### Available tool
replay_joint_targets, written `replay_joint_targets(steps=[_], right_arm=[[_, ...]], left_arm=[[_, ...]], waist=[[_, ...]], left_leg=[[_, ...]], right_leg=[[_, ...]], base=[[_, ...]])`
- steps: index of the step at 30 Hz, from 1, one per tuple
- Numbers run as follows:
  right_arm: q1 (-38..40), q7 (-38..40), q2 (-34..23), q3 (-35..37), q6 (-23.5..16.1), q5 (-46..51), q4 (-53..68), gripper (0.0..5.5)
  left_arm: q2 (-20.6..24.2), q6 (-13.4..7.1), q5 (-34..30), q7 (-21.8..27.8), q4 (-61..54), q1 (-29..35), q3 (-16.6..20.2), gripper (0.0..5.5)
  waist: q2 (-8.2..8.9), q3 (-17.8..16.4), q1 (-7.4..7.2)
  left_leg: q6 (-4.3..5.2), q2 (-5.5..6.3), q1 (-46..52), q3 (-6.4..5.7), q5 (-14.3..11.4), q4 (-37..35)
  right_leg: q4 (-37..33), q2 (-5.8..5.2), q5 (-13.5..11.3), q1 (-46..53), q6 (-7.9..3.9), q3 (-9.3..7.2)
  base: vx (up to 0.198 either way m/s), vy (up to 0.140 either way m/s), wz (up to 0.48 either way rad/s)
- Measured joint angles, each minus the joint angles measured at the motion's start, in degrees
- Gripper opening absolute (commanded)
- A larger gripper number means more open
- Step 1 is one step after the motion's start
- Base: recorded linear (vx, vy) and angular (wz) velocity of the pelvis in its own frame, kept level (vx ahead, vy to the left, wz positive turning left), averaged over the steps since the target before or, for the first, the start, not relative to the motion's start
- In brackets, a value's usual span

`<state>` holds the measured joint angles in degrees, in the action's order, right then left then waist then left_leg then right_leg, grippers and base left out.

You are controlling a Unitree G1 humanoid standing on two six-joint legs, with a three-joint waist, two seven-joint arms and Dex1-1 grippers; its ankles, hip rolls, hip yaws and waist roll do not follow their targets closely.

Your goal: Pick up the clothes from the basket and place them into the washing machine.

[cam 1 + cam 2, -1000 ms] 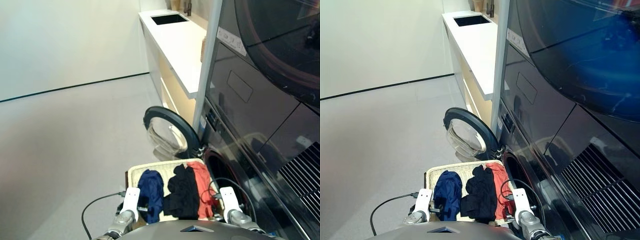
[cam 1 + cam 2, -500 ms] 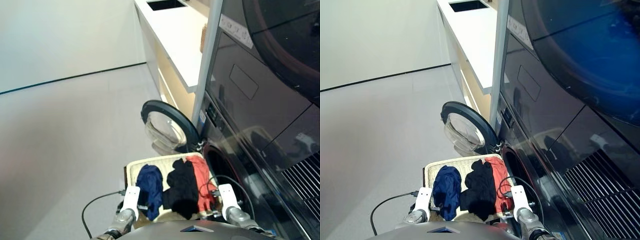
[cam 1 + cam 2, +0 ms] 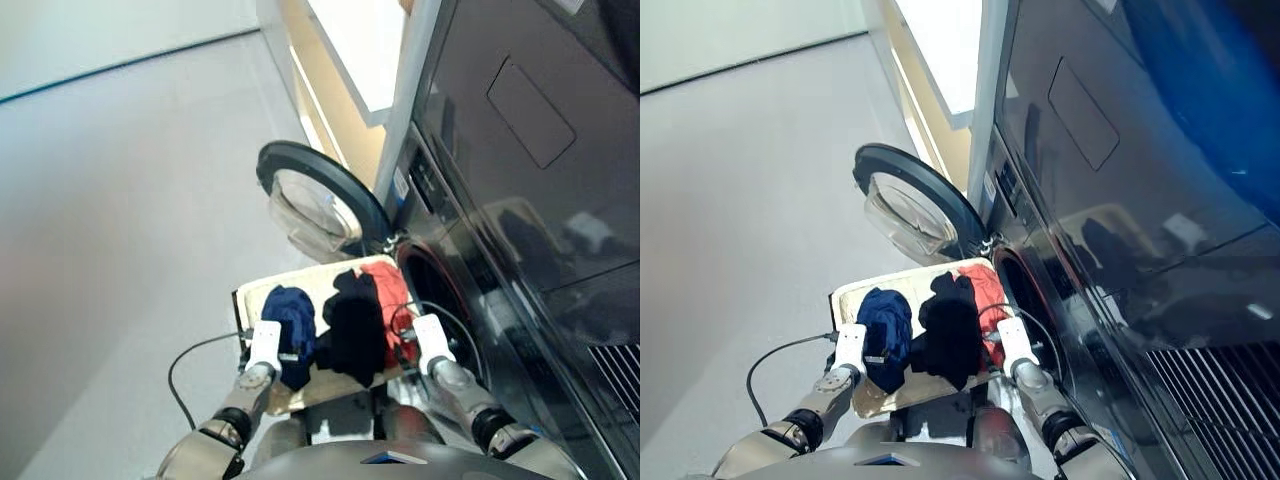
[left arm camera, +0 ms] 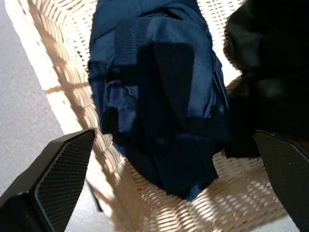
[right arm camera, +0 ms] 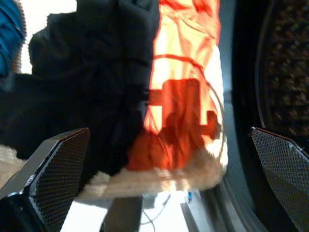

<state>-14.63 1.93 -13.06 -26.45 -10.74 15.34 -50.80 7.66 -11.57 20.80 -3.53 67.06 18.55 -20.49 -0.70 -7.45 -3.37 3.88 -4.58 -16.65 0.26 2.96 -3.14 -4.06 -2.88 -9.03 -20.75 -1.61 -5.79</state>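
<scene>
The cream basket (image 3: 246, 298) sits in front of me with three clothes side by side: navy (image 3: 292, 320), black (image 3: 356, 325) and orange-red (image 3: 388, 288). My left gripper (image 4: 174, 134) hovers open over the navy garment (image 4: 159, 96) at the basket's near edge. My right gripper (image 5: 170, 130) is open over the seam between the black garment (image 5: 96, 72) and the orange-red one (image 5: 186, 96). The washing machine (image 3: 470, 255) stands on the right, its round door (image 3: 318, 200) swung open and the drum opening (image 3: 432, 295) beside the basket.
A taller dark appliance (image 3: 540, 110) is stacked above the washer. A white counter (image 3: 362, 50) runs behind the open door. A black cable (image 3: 185, 362) loops over the grey floor (image 3: 120, 200) to my left. A vent grille (image 3: 615, 365) shows at the far right.
The camera has tilted down, so both forearms show more. The grippers stay at the basket's near edge, and the clothes and door have not moved.
</scene>
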Motion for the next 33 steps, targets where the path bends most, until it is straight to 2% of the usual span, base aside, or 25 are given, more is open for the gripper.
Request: replay_joint_targets(steps=[4, 6, 7, 9, 12, 13, 15, 17, 19, 22, 23, 26, 27, 33], right_arm=[[-5.7, 1.1, 0.2, -1.1, -1.2, 1.4, 2.9, 5.5], [-8.7, 1.6, 0.2, -1.1, -1.3, 2.1, 4.4, 5.5], [-9.3, 1.8, 0.2, -1.6, -1.5, 2.5, 5.2, 5.5], [-11.0, 2.3, 0.2, -2.1, -2.5, 3.1, 6.5, 5.5], [-13.1, 2.9, 0.2, -2.6, -2.5, 3.2, 6.7, 5.5], [-13.7, 2.9, 0.2, -2.9, -2.5, 3.4, 6.7, 5.5], [-14.0, 2.8, 0.3, -3.1, -3.1, 4.3, 6.9, 5.5], [-14.1, 2.7, 0.3, -3.1, -3.6, 5.7, 7.5, 5.5], [-14.0, 2.7, 0.0, -2.9, -3.6, 6.3, 7.6, 5.5], [-14.1, 2.7, -0.1, -2.3, -3.6, 7.7, 7.7, 5.5], [-14.1, 2.6, 0.0, -2.1, -3.6, 8.0, 7.7, 5.5], [-14.0, 2.6, 0.2, -2.2, -3.6, 8.1, 7.7, 5.5], [-13.8, 2.6, 0.2, -2.2, -3.6, 8.1, 7.7, 5.5], [-13.2, 2.0, 0.8, -2.2, -3.7, 7.9, 6.5, 5.5]], left_arm=[[1.1, -0.7, 1.1, -1.7, -0.4, 6.6, -0.2, 5.5], [1.7, -0.8, 1.6, -2.5, -0.5, 9.8, -0.1, 5.5], [2.1, -0.9, 2.2, -3.0, -0.5, 10.5, -0.1, 5.5], [2.8, -1.0, 2.9, -3.8, -0.4, 12.8, 0.2, 5.5], [3.7, -1.2, 5.2, -4.6, -0.3, 16.4, 0.7, 5.5], [4.0, -1.3, 6.0, -4.9, -0.3, 17.1, 0.7, 5.5], [4.6, -1.6, 6.9, -5.1, -0.4, 17.8, 1.2, 5.5], [5.5, -1.8, 7.2, -5.3, -0.2, 18.7, 1.2, 5.5], [6.3, -1.8, 7.3, -5.8, -0.2, 19.4, 1.6, 5.5], [6.8, -1.8, 7.5, -6.1, -0.5, 20.6, 1.7, 5.5], [6.8, -1.8, 7.9, -6.1, -0.6, 21.0, 1.7, 4.98], [6.9, -1.9, 8.5, -6.1, -0.7, 21.1, 1.7, 4.98], [6.9, -1.9, 8.5, -6.1, -0.7, 21.1, 1.7, 0.0], [5.6, -1.9, 10.4, -5.2, -0.7, 19.5, 1.5, 0.0]], waist=[[1.01, -3.6, -0.17], [1.44, -5.1, -0.31], [1.62, -5.5, -0.65], [1.81, -5.7, -1.52], [2.68, -7.5, -1.93], [2.73, -7.5, -2.3], [2.76, -7.5, -2.81], [2.76, -7.5, -2.96], [2.75, -7.5, -3.01], [2.75, -7.5, -3.06], [2.76, -7.4, -3.05], [2.77, -7.4, -3.02], [2.78, -7.2, -3.05], [2.79, -3.7, -3.02]], left_leg=[[0.09, 0.44, -7.1, 0.32, 0.3, 2.4], [0.02, 0.64, -10.1, 0.91, 0.5, 2.9], [-0.01, 0.63, -12.0, 1.39, 0.4, 4.0], [-0.08, 0.75, -16.1, 1.47, 0.2, 5.4], [-0.15, 1.0, -19.8, 1.61, -0.4, 8.1], [-0.2, 1.01, -22.0, 1.58, -1.9, 10.9], [-0.22, 1.01, -24.9, 1.71, -3.3, 14.4], [-0.28, 0.51, -29.2, 1.63, -5.9, 20.4], [-0.27, 0.53, -32.1, 1.58, -7.2, 23.7], [-0.34, 0.54, -35.7, 1.27, -8.1, 27.3], [-0.33, 0.54, -36.7, 1.12, -8.1, 28.1], [-0.49, 0.51, -37.8, 1.1, -8.4, 29.4], [-0.52, 0.52, -37.9, 1.08, -8.4, 29.7], [-0.62, 0.63, -38.3, 1.24, -8.7, 30.0]], right_leg=[[3.2, -0.16, -0.3, -7.7, 0.41, 0.6], [4.2, -0.19, -0.5, -11.2, 0.57, 1.22], [5.4, -0.35, -0.3, -13.3, 0.38, 1.45], [7.3, -0.46, -0.1, -17.7, 0.16, 1.75], [9.7, -0.57, 0.1, -21.5, 0.06, 2.83], [12.0, -0.26, 1.4, -23.4, 0.16, 3.04], [14.7, -0.3, 2.1, -26.1, 0.34, 3.53], [18.7, -0.3, 3.5, -29.8, 0.61, 4.2], [21.5, -0.21, 4.3, -32.5, 0.61, 4.38], [24.7, -0.39, 5.4, -35.8, 0.24, 4.45], [25.5, -0.51, 5.5, -36.7, 0.23, 4.43], [26.2, -0.63, 5.6, -37.6, 0.17, 4.52], [26.4, -0.66, 5.7, -37.6, 0.16, 4.53], [26.8, -0.79, 5.8, -38.2, 0.06, 4.71]], base=[[-0.065, 0.004, -0.027], [-0.065, 0.012, -0.072], [-0.057, 0.014, -0.049], [-0.027, 0.011, -0.002], [0.043, 0.018, -0.017], [0.078, 0.025, 0.003], [0.0, 0.0, 0.0], [0.0, 0.0, 0.0], [0.0, 0.0, 0.0], [0.0, 0.0, 0.0], [0.0, 0.0, 0.0], [0.0, 0.0, 0.0], [0.0, 0.0, 0.0], [0.0, 0.0, 0.0]])
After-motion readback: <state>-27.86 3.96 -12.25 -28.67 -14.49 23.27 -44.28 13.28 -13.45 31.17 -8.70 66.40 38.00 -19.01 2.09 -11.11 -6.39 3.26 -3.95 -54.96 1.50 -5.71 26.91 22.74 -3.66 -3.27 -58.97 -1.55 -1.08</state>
